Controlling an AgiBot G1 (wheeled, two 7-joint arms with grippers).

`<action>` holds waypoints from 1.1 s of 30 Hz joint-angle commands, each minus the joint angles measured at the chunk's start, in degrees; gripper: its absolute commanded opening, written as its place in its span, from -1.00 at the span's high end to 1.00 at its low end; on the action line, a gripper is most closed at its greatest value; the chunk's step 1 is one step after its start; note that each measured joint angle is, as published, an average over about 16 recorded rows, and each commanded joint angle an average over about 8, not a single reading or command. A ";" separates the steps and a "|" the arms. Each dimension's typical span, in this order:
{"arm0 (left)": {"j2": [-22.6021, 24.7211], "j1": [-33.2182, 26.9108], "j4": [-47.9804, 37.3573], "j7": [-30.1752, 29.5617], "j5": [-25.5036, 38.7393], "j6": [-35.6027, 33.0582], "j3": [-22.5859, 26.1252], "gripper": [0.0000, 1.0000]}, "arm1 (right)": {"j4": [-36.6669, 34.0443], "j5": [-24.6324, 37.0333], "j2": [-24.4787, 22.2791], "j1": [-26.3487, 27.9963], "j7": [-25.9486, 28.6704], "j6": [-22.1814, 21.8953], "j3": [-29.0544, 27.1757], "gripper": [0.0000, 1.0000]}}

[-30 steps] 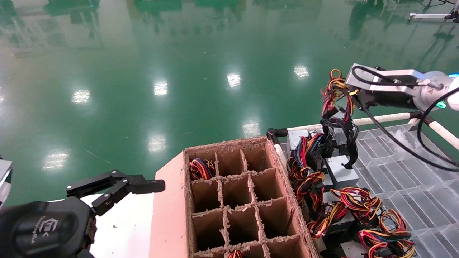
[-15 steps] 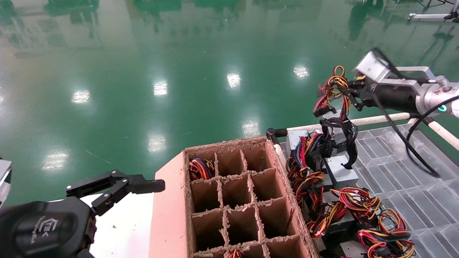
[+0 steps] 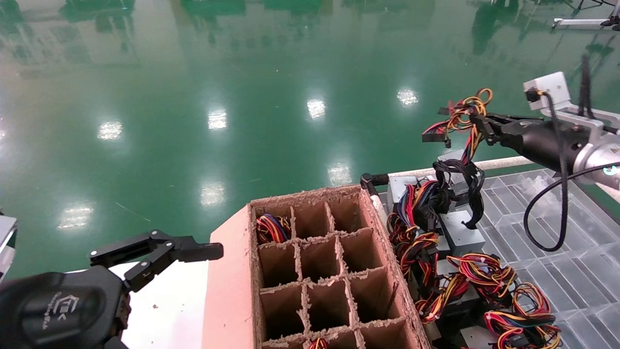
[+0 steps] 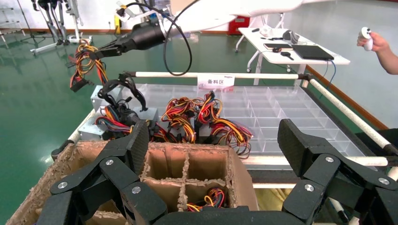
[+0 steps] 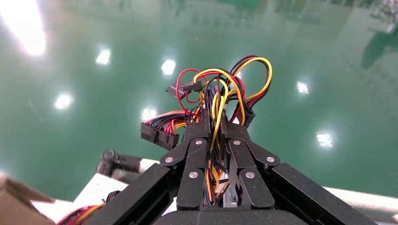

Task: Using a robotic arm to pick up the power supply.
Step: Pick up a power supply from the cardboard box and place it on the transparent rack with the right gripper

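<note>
Right gripper [image 3: 477, 127] pinches the power supply's [image 3: 453, 160] coloured wires [image 3: 462, 114], grey box resting beneath, far right.

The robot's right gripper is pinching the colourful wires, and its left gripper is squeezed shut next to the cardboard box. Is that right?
Not quite. The right gripper is shut on the wire bundle, but the left gripper is open, not squeezed shut. The left wrist view shows its two black fingers spread wide apart above the cardboard carton, holding nothing.
</note>
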State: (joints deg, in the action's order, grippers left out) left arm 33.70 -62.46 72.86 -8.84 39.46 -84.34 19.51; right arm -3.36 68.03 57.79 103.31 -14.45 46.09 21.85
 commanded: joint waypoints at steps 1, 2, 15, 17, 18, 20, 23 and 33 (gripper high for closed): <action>0.00 0.00 0.00 0.00 0.00 0.00 0.00 -1.00 | 0.20 -1.38 -0.22 -1.35 0.88 -0.28 -0.97 1.00; 0.00 0.00 0.00 0.00 0.00 0.00 0.00 -1.00 | 0.29 -2.16 -0.26 -1.96 1.29 -0.38 -1.51 1.00; -0.01 0.00 0.00 0.01 -0.01 0.01 0.02 -1.00 | 2.29 -14.19 0.77 -8.53 4.43 -1.45 -9.87 1.00; -0.01 0.00 0.00 0.01 -0.01 0.01 0.02 -1.00 | 2.64 -15.42 1.20 -9.37 4.00 -1.79 -10.72 1.00; -0.01 -0.01 0.00 0.01 -0.01 0.01 0.02 -1.00 | 2.80 -15.88 1.42 -9.73 3.71 -1.99 -11.03 1.00; -0.01 -0.01 0.00 0.01 -0.02 0.01 0.02 -1.00 | 3.08 -16.62 1.87 -10.39 3.02 -2.48 -11.54 1.00; -0.01 -0.01 0.00 0.01 -0.02 0.01 0.03 -1.00 | 3.35 -17.43 2.45 -11.11 2.03 -3.29 -12.11 1.00; -0.01 -0.01 0.00 0.02 -0.02 0.01 0.04 -1.00 | 3.35 -21.07 3.66 -13.20 0.59 -5.26 -14.63 1.00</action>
State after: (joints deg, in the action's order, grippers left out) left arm 33.69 -62.47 72.86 -8.82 39.44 -84.32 19.55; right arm 0.02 46.60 61.40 90.06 -13.74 40.96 6.96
